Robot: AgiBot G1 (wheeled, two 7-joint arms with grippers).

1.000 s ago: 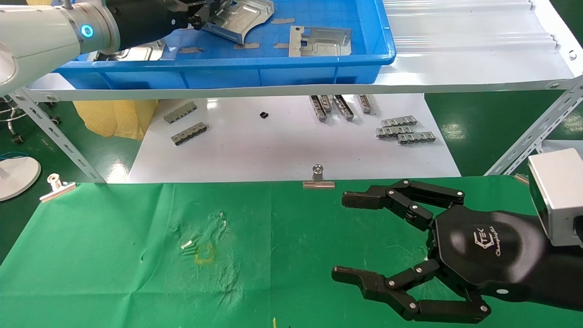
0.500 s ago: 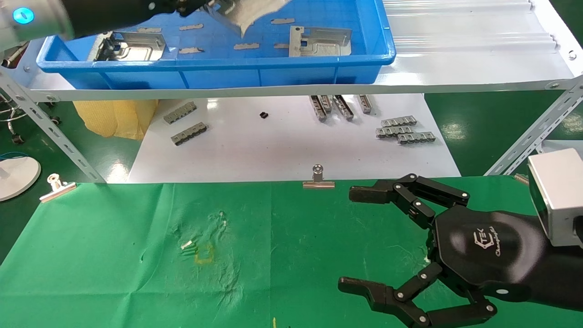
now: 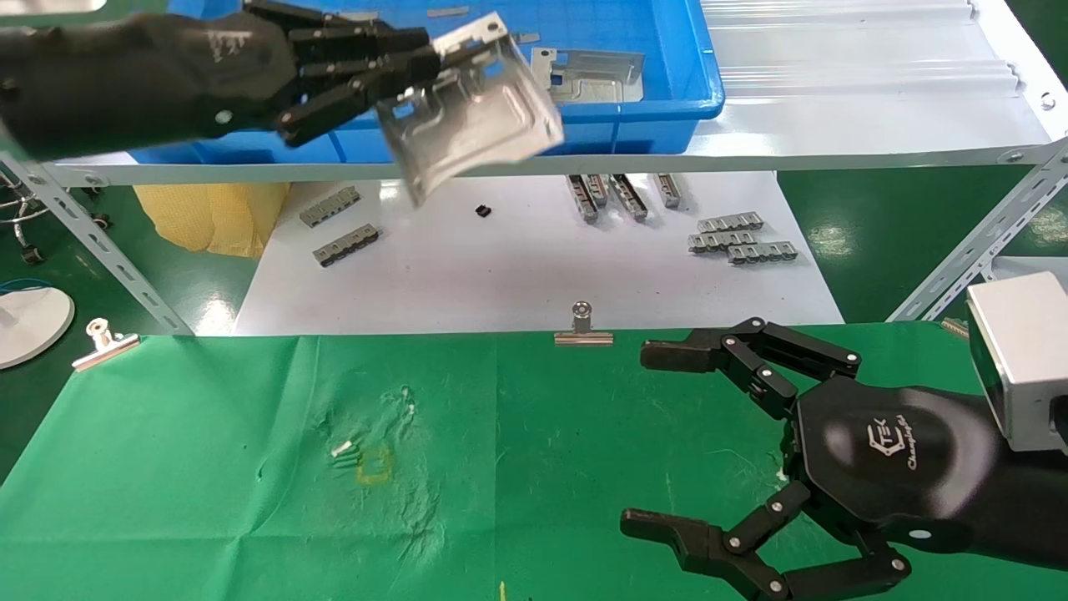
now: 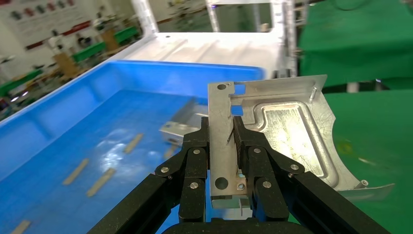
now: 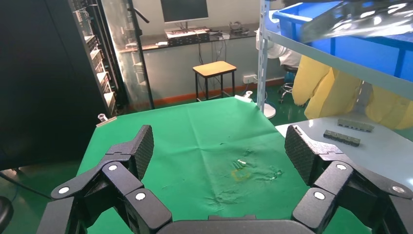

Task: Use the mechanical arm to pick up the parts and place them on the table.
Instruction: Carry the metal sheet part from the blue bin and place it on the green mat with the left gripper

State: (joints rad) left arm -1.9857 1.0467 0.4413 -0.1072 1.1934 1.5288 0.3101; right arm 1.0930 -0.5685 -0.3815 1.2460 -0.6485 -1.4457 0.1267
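Note:
My left gripper (image 3: 417, 63) is shut on a shiny silver stamped part (image 3: 471, 108), holding it in the air in front of the blue tray (image 3: 667, 100). In the left wrist view the fingers (image 4: 195, 151) pinch the part's flange (image 4: 221, 131). Another silver part (image 3: 588, 71) lies in the tray. My right gripper (image 3: 642, 438) is open and empty, low over the right side of the green table (image 3: 209, 484). The yellow square mark (image 3: 374, 466) shows on the cloth, also in the right wrist view (image 5: 241, 174).
The tray stands on a white shelf (image 3: 834, 92) with angled metal legs (image 3: 976, 250). Below it a glossy white board (image 3: 517, 275) holds small grey toothed strips (image 3: 738, 238). Silver binder clips (image 3: 582, 330) hold the cloth's far edge.
My left gripper has lifted the silver part out of the blue tray and moved it toward me and lower. The right gripper has stayed nearly still.

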